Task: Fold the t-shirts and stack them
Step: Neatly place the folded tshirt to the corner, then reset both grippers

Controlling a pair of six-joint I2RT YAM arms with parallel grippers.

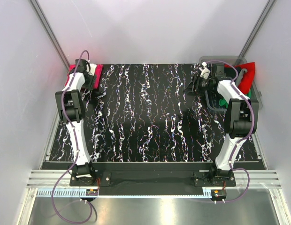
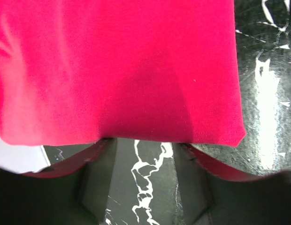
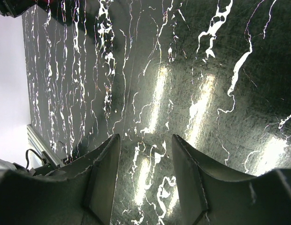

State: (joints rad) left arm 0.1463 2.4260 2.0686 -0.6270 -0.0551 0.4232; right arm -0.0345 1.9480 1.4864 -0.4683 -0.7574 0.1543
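A crimson-pink t-shirt (image 2: 117,70) lies folded flat far left, a red tee (image 1: 249,75) and green tee (image 1: 223,101) crumpled far right.

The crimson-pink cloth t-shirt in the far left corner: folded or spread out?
Folded. The crimson-pink cloth t-shirt lies as a small neat rectangle, no sleeves showing.

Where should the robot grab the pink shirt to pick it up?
Probably the folded edge of the pink t-shirt nearest the left gripper, coming in low from the side where that gripper is. The shirt lies flat and folded, so its smooth middle gives little to pinch. This edge is rounded and sits right at the open fingertips.
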